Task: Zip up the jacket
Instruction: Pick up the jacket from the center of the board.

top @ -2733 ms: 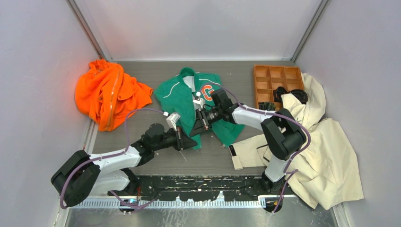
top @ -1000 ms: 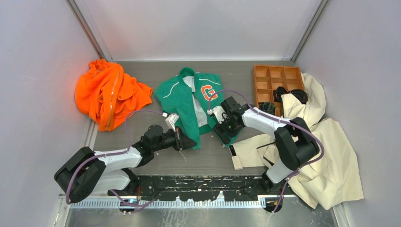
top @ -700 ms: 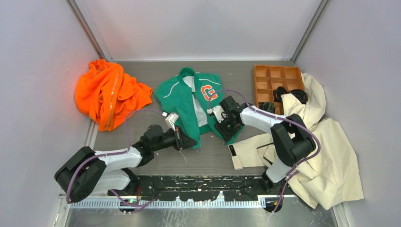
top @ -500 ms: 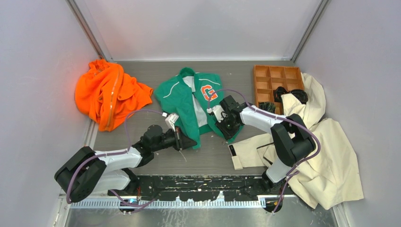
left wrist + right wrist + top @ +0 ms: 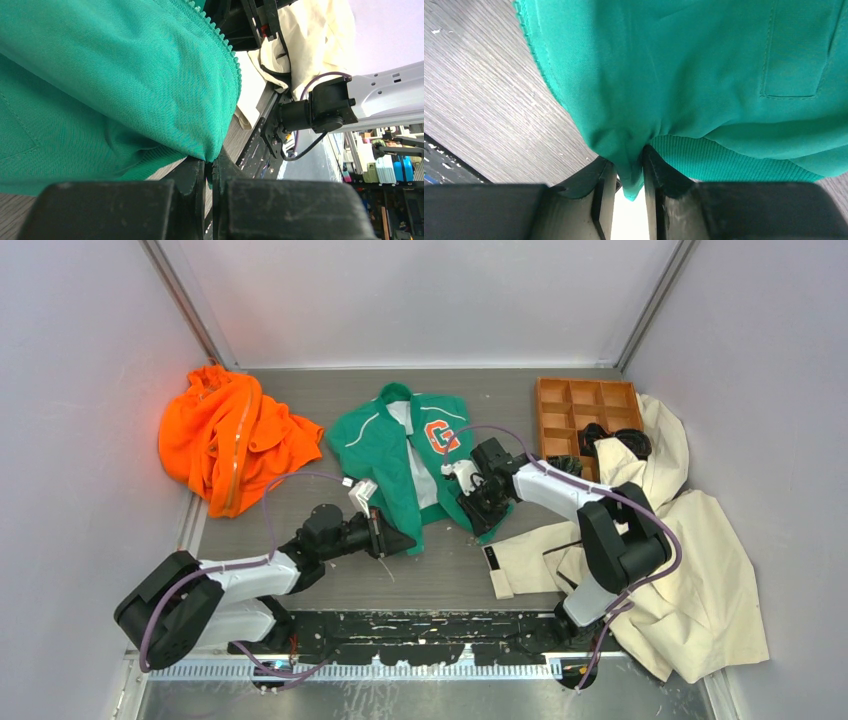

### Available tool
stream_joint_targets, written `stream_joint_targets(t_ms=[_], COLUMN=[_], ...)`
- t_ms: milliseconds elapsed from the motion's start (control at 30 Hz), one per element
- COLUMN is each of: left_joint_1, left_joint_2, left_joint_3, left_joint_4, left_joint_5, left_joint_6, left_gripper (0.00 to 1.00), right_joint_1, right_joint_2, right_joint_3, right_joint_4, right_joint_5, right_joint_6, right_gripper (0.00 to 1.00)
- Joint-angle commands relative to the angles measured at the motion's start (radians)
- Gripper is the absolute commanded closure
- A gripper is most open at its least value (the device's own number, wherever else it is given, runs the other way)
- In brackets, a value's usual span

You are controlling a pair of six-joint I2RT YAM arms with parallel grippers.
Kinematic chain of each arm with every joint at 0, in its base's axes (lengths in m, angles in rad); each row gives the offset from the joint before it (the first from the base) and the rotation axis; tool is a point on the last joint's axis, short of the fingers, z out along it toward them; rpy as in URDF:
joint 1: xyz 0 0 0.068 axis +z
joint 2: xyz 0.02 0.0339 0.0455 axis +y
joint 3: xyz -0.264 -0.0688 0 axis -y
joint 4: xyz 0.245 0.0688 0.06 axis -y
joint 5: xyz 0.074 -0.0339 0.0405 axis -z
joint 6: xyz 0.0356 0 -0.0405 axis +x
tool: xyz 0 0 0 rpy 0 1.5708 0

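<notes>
The green jacket (image 5: 385,445) lies open on the table, its "G" patch (image 5: 438,435) up and its pale lining showing between the two front panels. My left gripper (image 5: 408,541) is shut on the bottom corner of the left front panel. In the left wrist view the cloth (image 5: 100,75) is pinched at the jaw tips (image 5: 209,167), and the zipper teeth (image 5: 220,42) run along the edge above. My right gripper (image 5: 478,518) is at the right panel's hem. In the right wrist view it is part open around a fold of green cloth (image 5: 684,65) beside the ribbed hem (image 5: 734,160).
A bright orange garment (image 5: 235,440) lies at the back left. A cream coat (image 5: 690,560) spreads over the right side, close to the right arm. A wooden compartment tray (image 5: 570,400) holding black items stands at the back right. Grey walls close in three sides.
My right gripper has moved a little onto the right panel's hem and its jaws have opened a little around the cloth. The left arm and its grip have not moved.
</notes>
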Motion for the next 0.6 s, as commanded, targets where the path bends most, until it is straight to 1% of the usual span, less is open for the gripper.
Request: stream_joint_targets(t_ms=[0, 200, 300, 433, 567], left_joint_1=[0.005, 0.005, 0.005, 0.005, 0.005], left_joint_2=[-0.028, -0.037, -0.043, -0.039, -0.04], left_joint_3=[0.017, 0.011, 0.009, 0.012, 0.012], left_joint_4=[0.046, 0.045, 0.041, 0.044, 0.051], left_joint_5=[0.018, 0.018, 0.018, 0.019, 0.022], left_joint_6=[0.007, 0.003, 0.003, 0.003, 0.001], left_gripper=[1.0, 1.0, 1.0, 1.0, 1.0], right_joint_1=[-0.002, -0.001, -0.002, -0.001, -0.002], right_joint_2=[-0.002, -0.001, -0.008, 0.007, -0.004], right_joint_3=[0.046, 0.052, 0.047, 0.056, 0.065], right_joint_4=[-0.025, -0.033, -0.029, -0.04, -0.055], right_joint_5=[-0.024, -0.024, -0.026, -0.04, -0.1], right_joint_6=[0.006, 0.008, 0.008, 0.007, 0.0], right_gripper=[0.68, 0.63, 0.64, 0.75, 0.92])
